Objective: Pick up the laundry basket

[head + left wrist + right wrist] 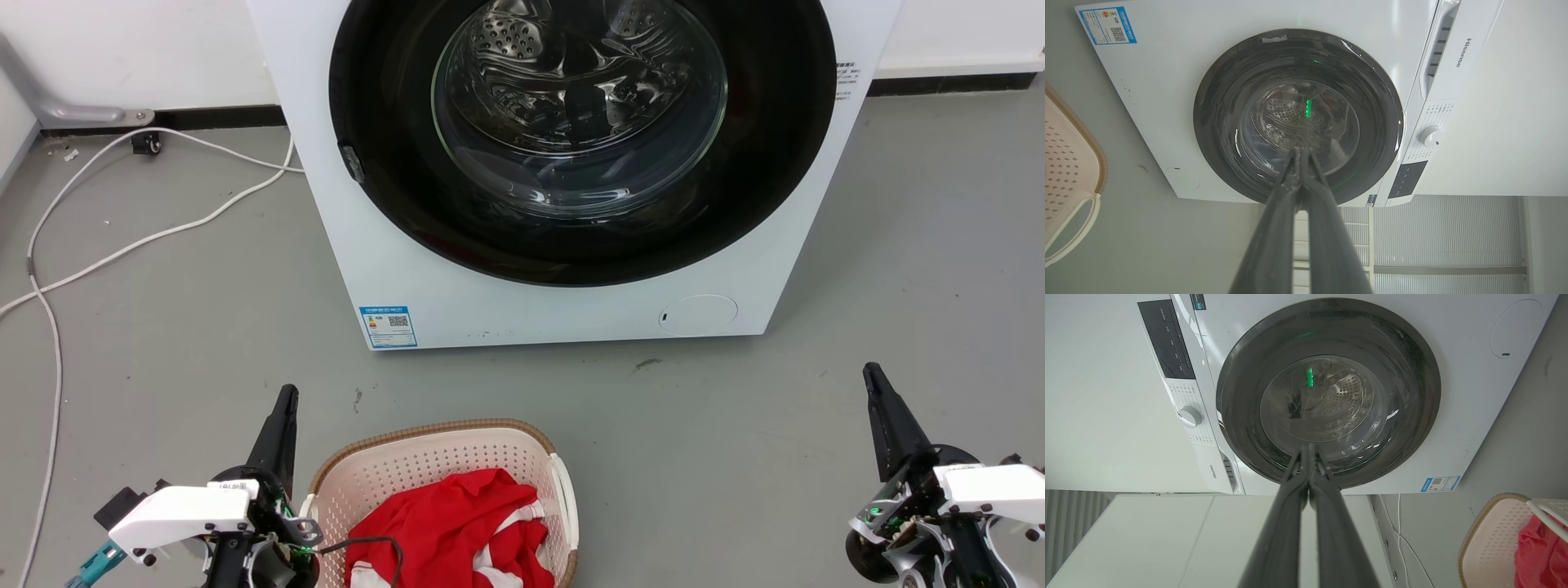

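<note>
A white cable trails across the grey floor at the far left. The left gripper hovers just left of the laundry basket, its jaws closed on nothing, fingers pressed together. The basket sits on the floor in front of the washing machine, apart from it, with a red cloth inside. Well to the right, the right gripper is likewise closed and empty, well apart from the basket.
</note>
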